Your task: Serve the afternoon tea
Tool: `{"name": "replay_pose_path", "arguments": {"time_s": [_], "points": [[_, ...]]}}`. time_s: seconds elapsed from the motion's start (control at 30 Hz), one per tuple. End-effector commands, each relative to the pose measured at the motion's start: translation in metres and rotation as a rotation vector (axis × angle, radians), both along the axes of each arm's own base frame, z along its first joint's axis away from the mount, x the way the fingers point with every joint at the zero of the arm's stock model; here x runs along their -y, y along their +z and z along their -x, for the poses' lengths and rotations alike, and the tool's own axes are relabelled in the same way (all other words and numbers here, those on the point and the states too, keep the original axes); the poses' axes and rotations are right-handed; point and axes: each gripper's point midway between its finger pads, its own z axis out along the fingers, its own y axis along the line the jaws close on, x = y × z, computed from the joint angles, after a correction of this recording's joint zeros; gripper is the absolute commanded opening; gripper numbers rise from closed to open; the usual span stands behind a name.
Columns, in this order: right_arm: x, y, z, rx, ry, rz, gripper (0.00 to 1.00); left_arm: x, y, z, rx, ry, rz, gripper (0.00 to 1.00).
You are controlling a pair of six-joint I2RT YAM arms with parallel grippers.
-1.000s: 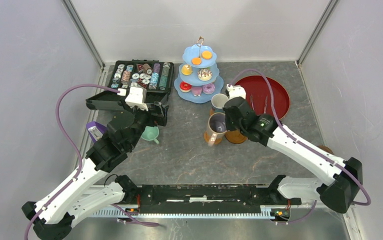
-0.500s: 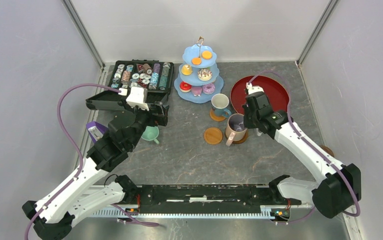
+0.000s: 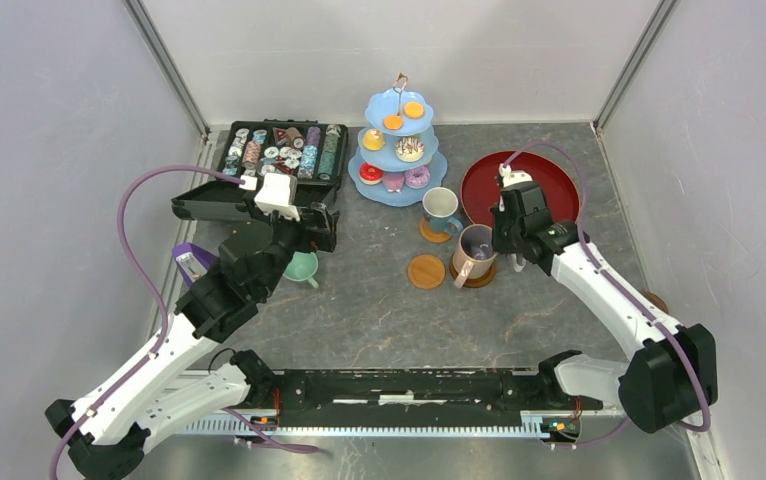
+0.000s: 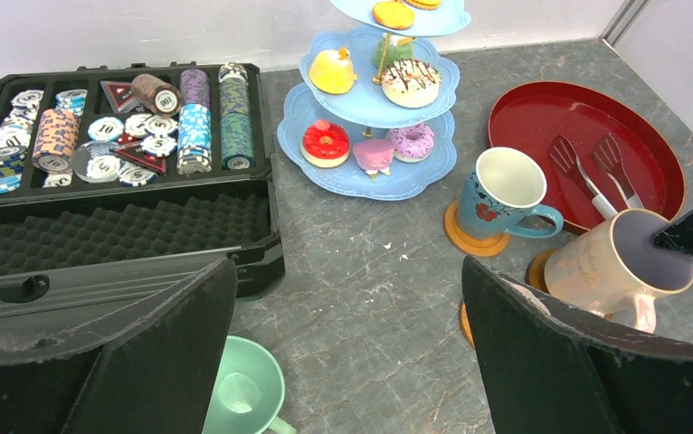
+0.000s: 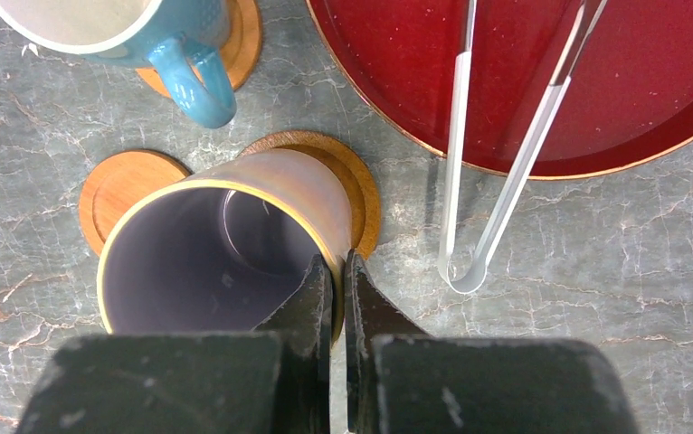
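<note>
Beside the red tray (image 5: 669, 81), the right gripper (image 5: 337, 271) pinches the rim of the pink mug (image 5: 270, 181): its fingers (image 5: 311, 298) are nearly together, one inside the wall and one outside. That mug is over a coaster (image 5: 361, 190) and leans in the left wrist view; whether its base sits flat I cannot tell. A bare coaster (image 5: 126, 190) lies just beside it, and the blue mug (image 4: 506, 194) stands upright on a third coaster (image 4: 469, 242) nearer the stand (image 4: 361, 185). Pastries (image 4: 325, 143) sit on all three tiers of the stand. Tongs (image 5: 456, 163) lie half on the tray, their bent handle end on the table near the pink mug. The left gripper (image 4: 350, 298) hangs over the mint mug (image 4: 243, 398) by the black case (image 4: 117, 235), fingers (image 4: 162, 362) spread wide and holding nothing.
</note>
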Motion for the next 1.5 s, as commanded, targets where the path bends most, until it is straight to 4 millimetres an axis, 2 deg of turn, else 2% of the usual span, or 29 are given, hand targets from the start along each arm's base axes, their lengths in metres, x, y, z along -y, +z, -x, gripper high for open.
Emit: {"name": "replay_pose_path", "arguments": {"time_s": [0.0, 0.13, 0.63, 0.67, 0.77, 0.87, 1.0, 1.13, 1.3, 1.37, 1.47], "points": [[-0.011, 0.018, -0.020, 0.100, 0.013, -0.058, 0.00, -0.003, 0.016, -0.002, 0.035, 0.017, 0.028, 1.00], [-0.008, 0.010, -0.018, 0.088, 0.003, -0.043, 0.00, -0.003, 0.016, -0.002, 0.036, 0.019, 0.028, 1.00], [0.000, 0.001, -0.013, 0.068, -0.019, -0.011, 0.00, -0.003, 0.016, -0.002, 0.035, 0.019, 0.027, 1.00], [-0.001, 0.002, -0.013, 0.070, -0.016, -0.013, 0.02, -0.003, 0.016, -0.002, 0.035, 0.019, 0.027, 1.00], [-0.005, 0.005, -0.015, 0.080, 0.002, -0.033, 0.17, -0.002, 0.016, -0.002, 0.035, 0.016, 0.030, 1.00], [-0.010, 0.009, -0.018, 0.087, 0.016, -0.047, 0.23, -0.002, 0.016, -0.002, 0.035, 0.013, 0.032, 1.00], [-0.016, 0.024, -0.021, 0.097, 0.037, -0.065, 0.30, -0.004, 0.017, -0.001, 0.037, 0.019, 0.032, 1.00], [-0.021, 0.058, -0.024, 0.152, 0.054, -0.100, 0.40, -0.005, 0.018, 0.000, 0.041, 0.021, 0.037, 1.00], [-0.026, 0.089, -0.019, 0.209, 0.088, -0.112, 0.52, -0.005, 0.021, 0.001, 0.047, 0.017, 0.045, 1.00], [-0.038, 0.094, -0.016, 0.220, 0.135, -0.114, 0.56, -0.006, 0.021, 0.002, 0.050, 0.018, 0.049, 1.00], [-0.073, 0.096, -0.008, 0.224, 0.231, -0.109, 0.63, -0.007, 0.022, 0.003, 0.054, 0.021, 0.052, 1.00]]}}
